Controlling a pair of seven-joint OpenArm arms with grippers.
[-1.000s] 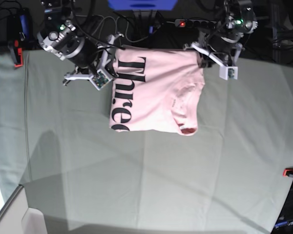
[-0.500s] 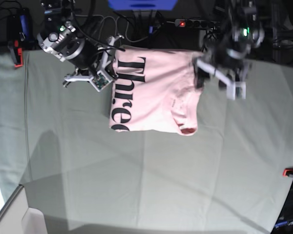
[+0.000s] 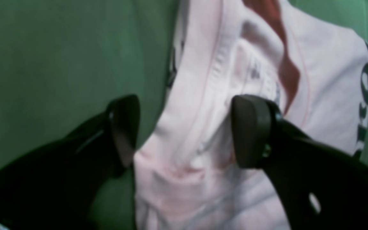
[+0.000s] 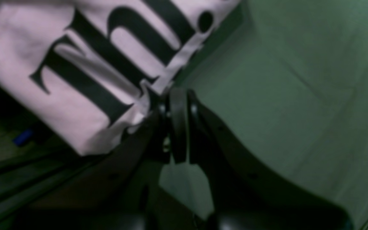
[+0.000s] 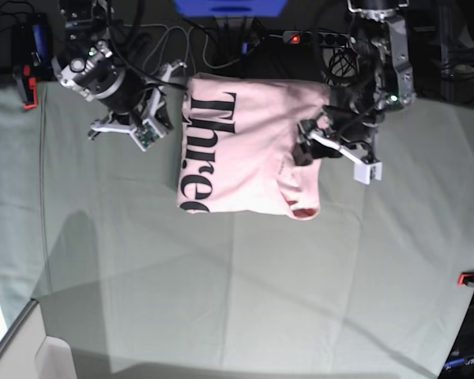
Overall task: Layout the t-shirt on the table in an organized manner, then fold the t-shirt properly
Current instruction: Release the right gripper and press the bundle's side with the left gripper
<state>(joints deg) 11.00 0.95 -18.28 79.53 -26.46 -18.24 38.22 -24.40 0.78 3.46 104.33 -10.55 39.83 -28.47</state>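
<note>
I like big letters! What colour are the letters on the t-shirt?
Black, on the pale pink t-shirt; clearest in the base view.

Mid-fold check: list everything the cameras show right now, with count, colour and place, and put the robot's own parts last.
t-shirt: one, pale pink with black lettering, folded, at the table's far edge.
table: one, pale grey-green cloth with crease lines, fills most of the base view.
clamps: two seen, red-orange, at the table's far-left corner and its right edge.
power strip: one, dark with a red light, behind the table.
cables: several, dark, behind the table.
left claw: one, black, open, its fingers either side of the t-shirt's collar-side edge.
right claw: one, black, shut, beside the t-shirt's lettered edge; whether it pinches cloth is unclear.
</note>
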